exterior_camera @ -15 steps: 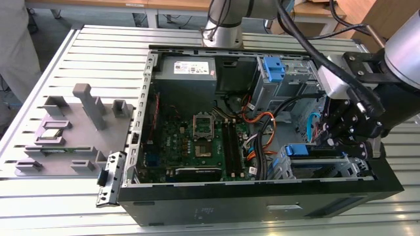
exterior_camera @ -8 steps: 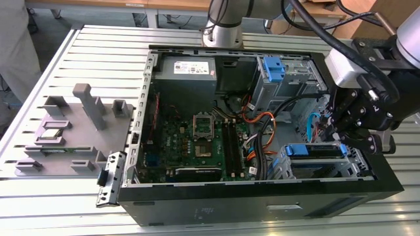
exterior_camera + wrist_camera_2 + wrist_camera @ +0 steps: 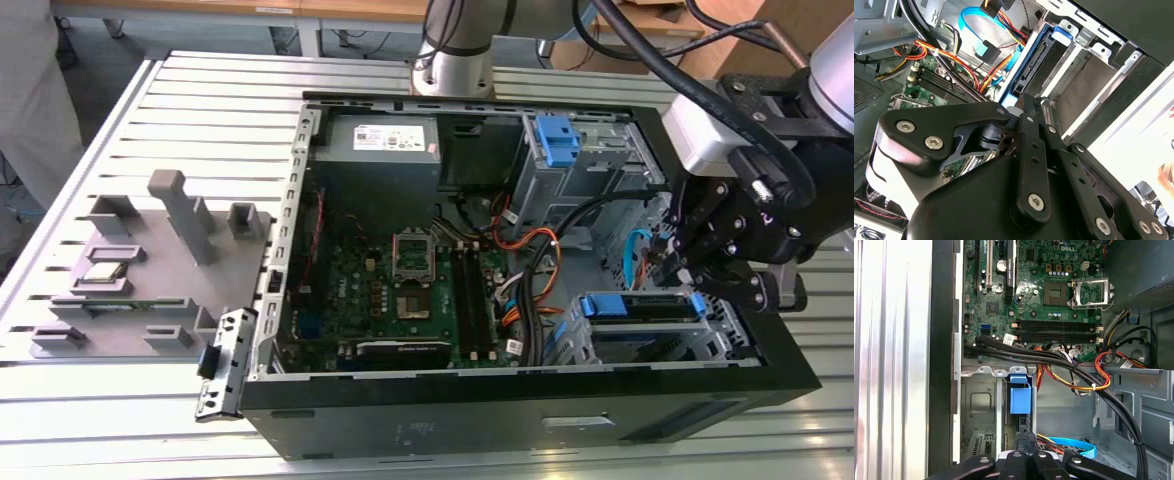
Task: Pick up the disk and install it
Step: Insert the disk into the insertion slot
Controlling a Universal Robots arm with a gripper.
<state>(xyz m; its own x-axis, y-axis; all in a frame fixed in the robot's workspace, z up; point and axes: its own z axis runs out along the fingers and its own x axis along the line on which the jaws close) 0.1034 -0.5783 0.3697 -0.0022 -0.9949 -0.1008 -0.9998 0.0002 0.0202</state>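
The disk lies in the lower drive bay of the open computer case, at the exterior view's right, clipped in its blue carrier. In the second wrist view the disk shows its connector end inside the metal cage. In the first wrist view the disk is edge-on, blue tab toward the cables. My gripper hangs over that bay. Its black fingers look shut, with their tips against the disk's end in both wrist views.
Orange, yellow and black cables and a blue ribbon cable run close beside the bay. The motherboard covers part of the case floor, with the grey power supply and a blue bracket behind. A grey parts fixture stands outside the case.
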